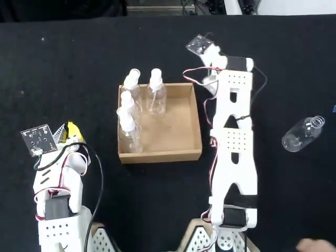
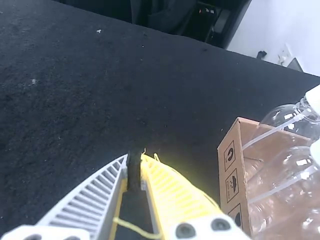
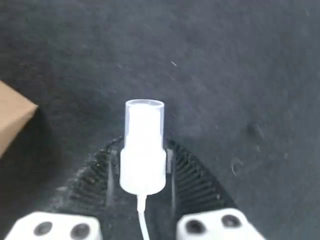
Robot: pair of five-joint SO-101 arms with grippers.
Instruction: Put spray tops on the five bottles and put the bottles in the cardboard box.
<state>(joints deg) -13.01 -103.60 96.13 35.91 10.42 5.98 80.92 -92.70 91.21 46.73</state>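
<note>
The cardboard box (image 1: 195,119) sits mid-table and holds several clear bottles (image 1: 129,131) with white spray tops, standing along its left and far sides. One uncapped bottle (image 1: 303,134) lies on the black table at the far right. My right gripper (image 3: 143,150) is shut on a white spray top (image 3: 144,145) with its thin tube hanging down, just beyond the box's far right corner (image 3: 15,117). The right arm (image 1: 233,105) stretches along the box's right side. My left gripper (image 2: 135,159) is shut and empty, resting left of the box (image 2: 235,165) near the table's front left (image 1: 71,131).
Black cloth covers the table (image 1: 79,63). Open room lies left of the box and between the right arm and the lying bottle. The arm bases (image 1: 220,236) stand at the front edge.
</note>
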